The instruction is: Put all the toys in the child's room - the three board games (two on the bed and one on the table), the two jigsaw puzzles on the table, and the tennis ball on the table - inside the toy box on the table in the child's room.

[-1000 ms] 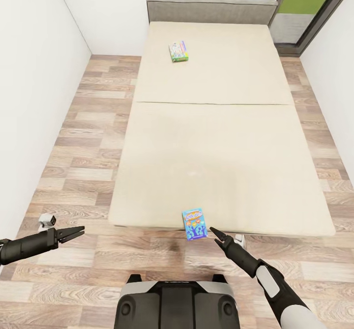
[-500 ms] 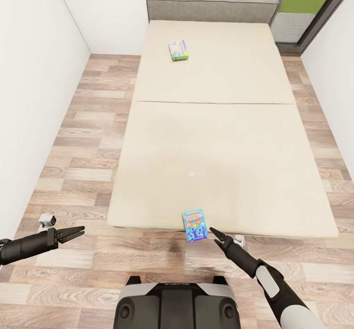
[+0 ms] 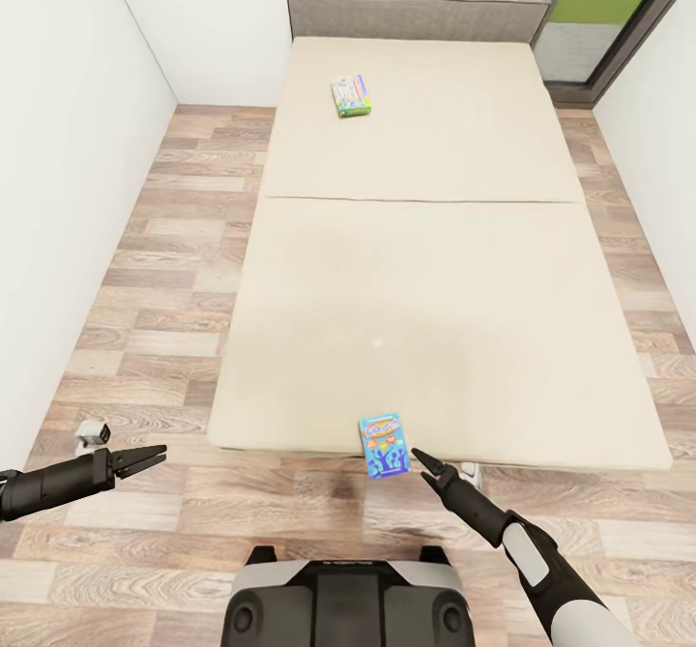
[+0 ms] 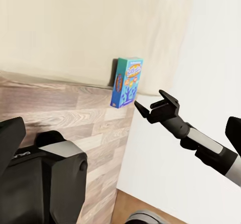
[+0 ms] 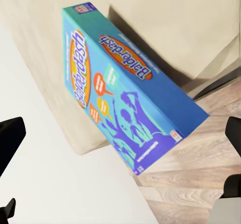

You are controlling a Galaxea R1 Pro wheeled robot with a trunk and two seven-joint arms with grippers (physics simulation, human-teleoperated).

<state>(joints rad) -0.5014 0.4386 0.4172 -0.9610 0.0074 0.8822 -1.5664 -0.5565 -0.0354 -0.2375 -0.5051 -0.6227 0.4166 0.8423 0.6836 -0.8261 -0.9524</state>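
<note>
A blue board game (image 3: 383, 444) lies at the near edge of the cream bed (image 3: 416, 270), partly overhanging it. Its printed cover (image 5: 125, 93) sits close in front of my right gripper (image 3: 425, 463), which is open and just right of the box without touching it. The left wrist view shows the same box (image 4: 126, 82) with the right gripper (image 4: 152, 106) beside it. A second, green-edged board game (image 3: 351, 97) rests far up the bed near the headboard. My left gripper (image 3: 147, 457) hangs open and empty over the floor, well left of the bed.
A grey headboard (image 3: 416, 14) closes the bed's far end. White walls (image 3: 68, 173) flank a strip of wood-plank floor (image 3: 184, 241) on the left. A dark-framed doorway (image 3: 609, 18) stands at the far right. My base (image 3: 348, 603) is at the bed's foot.
The whole picture has shifted slightly, so the camera moved a little. Both grippers and the two games keep their places.
</note>
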